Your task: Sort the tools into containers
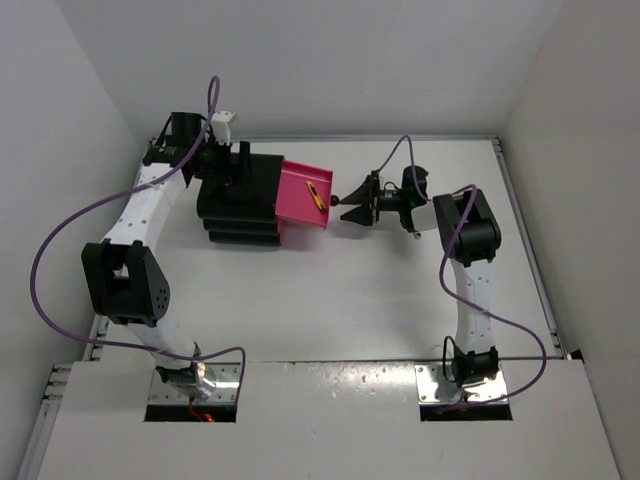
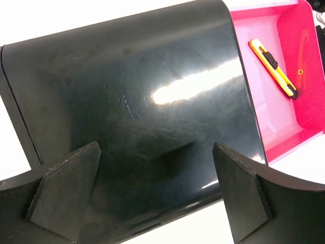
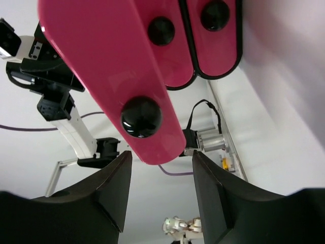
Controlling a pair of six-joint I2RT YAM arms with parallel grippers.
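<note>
a: biggest thing first: one black cabinet (image 1: 235,195), upper left of centre in the top view, and it carries three pink drawers.
b: just one open drawer (image 1: 295,185), pulled out toward the right. the other two look shut in the right wrist view.
a: three round knobs there too. the nearest knob (image 3: 141,117) sits just ahead of the right gripper (image 3: 161,160), whose jaws are spread with nothing in them.
b: and the left gripper (image 2: 155,152)? spread apart as well, empty, over the cabinet's glossy top.
a: tools now. i count one, the slim yellow-and-black tool (image 1: 317,196), lying in the open drawer near its front wall.
b: so that one's sorted. no other tool shows in any view, and whether the shut drawers hold some, can't tell. my read is that pushing this drawer shut is what's left.
</note>
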